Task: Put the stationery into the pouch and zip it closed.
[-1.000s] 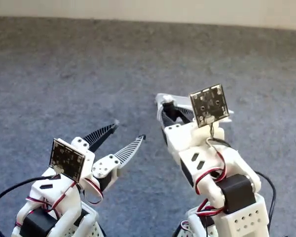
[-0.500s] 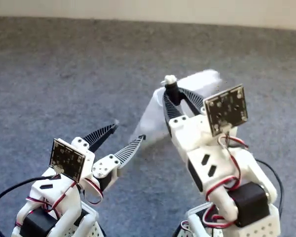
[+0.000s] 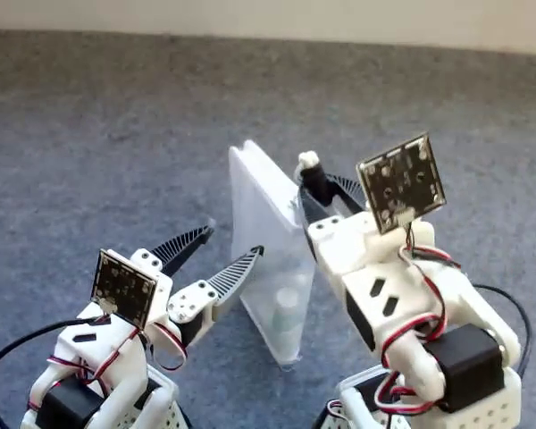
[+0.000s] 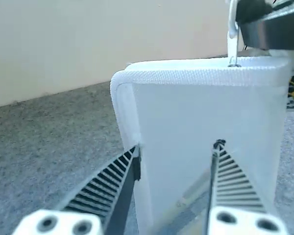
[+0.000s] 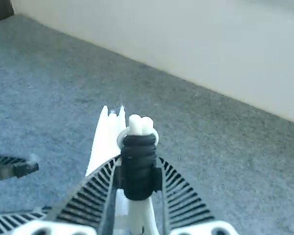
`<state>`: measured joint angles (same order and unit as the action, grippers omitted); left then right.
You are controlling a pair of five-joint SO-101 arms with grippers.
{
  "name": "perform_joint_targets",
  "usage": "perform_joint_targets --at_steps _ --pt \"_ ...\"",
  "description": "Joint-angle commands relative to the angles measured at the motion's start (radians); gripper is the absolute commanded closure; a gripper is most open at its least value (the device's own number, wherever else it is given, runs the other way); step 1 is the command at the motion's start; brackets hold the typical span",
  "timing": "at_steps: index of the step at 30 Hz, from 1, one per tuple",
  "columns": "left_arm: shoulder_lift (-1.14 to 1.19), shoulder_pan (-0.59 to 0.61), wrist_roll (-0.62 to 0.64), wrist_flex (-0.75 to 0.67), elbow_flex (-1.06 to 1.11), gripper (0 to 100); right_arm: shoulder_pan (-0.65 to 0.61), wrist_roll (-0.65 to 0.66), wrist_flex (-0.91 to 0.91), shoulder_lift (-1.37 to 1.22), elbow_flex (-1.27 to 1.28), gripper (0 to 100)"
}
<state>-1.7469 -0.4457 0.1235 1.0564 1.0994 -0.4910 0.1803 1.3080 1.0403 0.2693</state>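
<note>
Black-ribbed, my left hand waits spread wide at lower left, same spot as a second ago. What's new is centre frame. The translucent white pouch, mostly out of sight a second ago and a blur half a second back, now hangs upright. Its near edge sits between my left hand's fingers; I can't tell if they touch it. Stationery shows faintly inside, so loading looks done and zipping is what's left, I reckon. Zip edge points up, broad face toward my left arm, long axis seemingly dropping to the grey surface. Right of it, my right hand is pinching the zip pull.
</note>
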Motion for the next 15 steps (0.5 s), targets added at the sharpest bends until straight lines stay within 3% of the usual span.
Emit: perform_joint_targets --at_steps 1,15 --pt "0.008 0.002 0.005 0.003 -0.036 78 -0.012 0.081 0.071 -0.013 -0.071 98.9" --pt "0.008 0.010 -0.006 0.000 -0.036 78 -0.008 0.485 0.183 -0.018 -0.297 98.9"
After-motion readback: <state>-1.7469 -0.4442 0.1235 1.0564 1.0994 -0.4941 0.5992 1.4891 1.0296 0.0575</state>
